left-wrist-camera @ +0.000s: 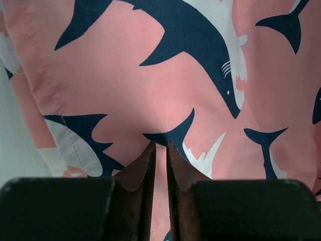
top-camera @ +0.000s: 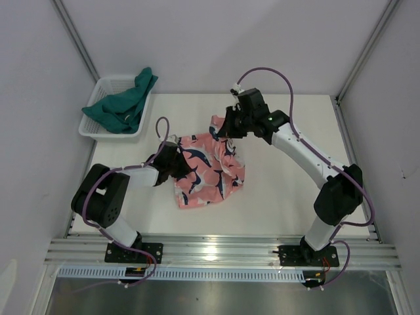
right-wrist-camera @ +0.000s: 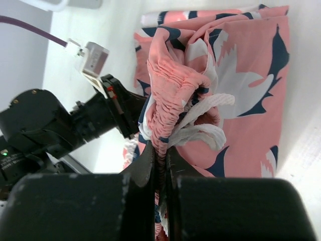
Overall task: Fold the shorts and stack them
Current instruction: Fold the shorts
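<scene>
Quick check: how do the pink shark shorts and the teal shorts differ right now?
The pink shorts lie on the table; the teal shorts are heaped in the basket. The pink shorts carry shark print; the teal shorts are plain. The right pincer grips the pink shorts' waistband; nothing holds the teal shorts. Both are soft cloth.

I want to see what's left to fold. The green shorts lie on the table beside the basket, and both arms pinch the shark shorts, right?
Not quite. The green shorts lie in the basket, hanging over its rim, not beside it; the top view shows that. The rest is right: the left gripper and right gripper both pinch the shark shorts.
</scene>
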